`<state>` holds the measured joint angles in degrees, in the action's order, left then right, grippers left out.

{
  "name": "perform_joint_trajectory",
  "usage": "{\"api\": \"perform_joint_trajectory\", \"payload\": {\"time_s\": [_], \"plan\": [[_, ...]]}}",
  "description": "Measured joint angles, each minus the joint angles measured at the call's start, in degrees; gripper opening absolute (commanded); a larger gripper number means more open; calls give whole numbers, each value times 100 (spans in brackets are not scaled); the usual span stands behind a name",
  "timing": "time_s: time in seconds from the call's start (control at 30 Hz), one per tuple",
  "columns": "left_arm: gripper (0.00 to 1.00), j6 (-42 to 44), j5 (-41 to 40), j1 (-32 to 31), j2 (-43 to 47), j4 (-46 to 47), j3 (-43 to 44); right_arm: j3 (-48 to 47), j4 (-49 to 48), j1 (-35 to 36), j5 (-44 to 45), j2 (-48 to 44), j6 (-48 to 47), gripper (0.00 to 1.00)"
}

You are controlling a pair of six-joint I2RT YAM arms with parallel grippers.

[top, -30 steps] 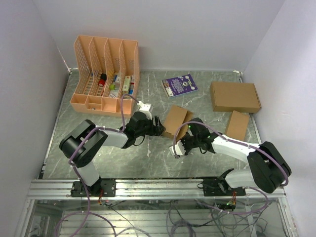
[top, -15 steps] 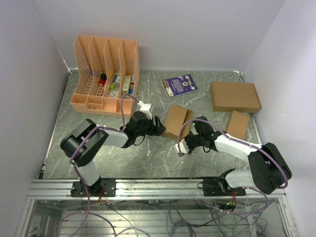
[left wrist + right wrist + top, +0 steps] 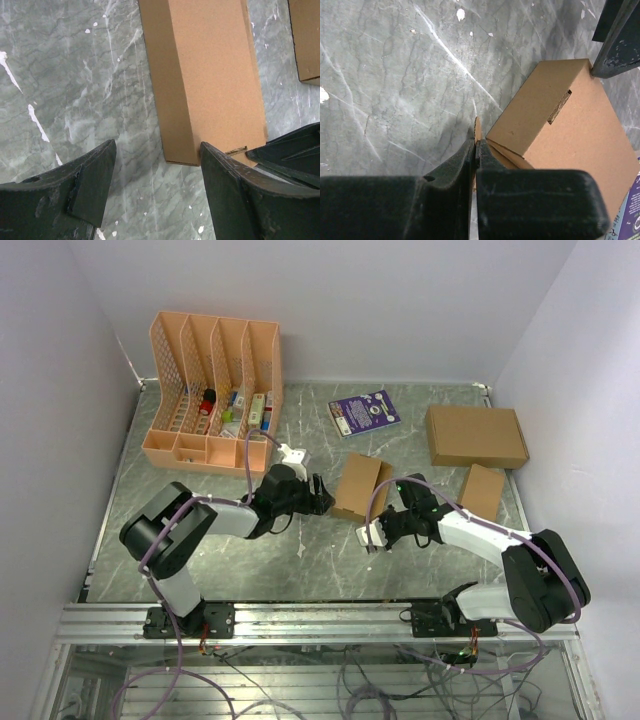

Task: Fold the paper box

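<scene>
The paper box [image 3: 356, 486] is laid flat near the middle of the table [image 3: 200, 550], somewhat nearer the right edge. One corner of its end is set between the widely spread fingers of the left gripper [image 3: 157, 150]. A thin flap of the box is pinched in the closed right gripper [image 3: 476, 145].

On the grey table [image 3: 300, 560] I see a peach file rack [image 3: 212, 390] holding small items at far left, a purple booklet [image 3: 364, 412] to its right, a big brown box [image 3: 476, 436] far right, and a small carton [image 3: 482, 494] just nearer.
</scene>
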<state>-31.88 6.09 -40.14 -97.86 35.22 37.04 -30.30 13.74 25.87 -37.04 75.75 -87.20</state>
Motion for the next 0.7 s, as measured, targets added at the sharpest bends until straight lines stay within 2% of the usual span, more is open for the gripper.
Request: {"api": "perform_joint_trajectory", "payload": {"time_s": [0.2, 0.43, 0.7], "plan": [[79, 120, 22, 26, 240, -332, 116, -44, 33, -17, -33, 28, 87, 2], [81, 299, 85, 20, 79, -466, 662, -76, 42, -74, -122, 70, 203, 2], [75, 479, 258, 17, -323, -658, 859, -129, 107, -118, -190, 103, 258, 2]]}}
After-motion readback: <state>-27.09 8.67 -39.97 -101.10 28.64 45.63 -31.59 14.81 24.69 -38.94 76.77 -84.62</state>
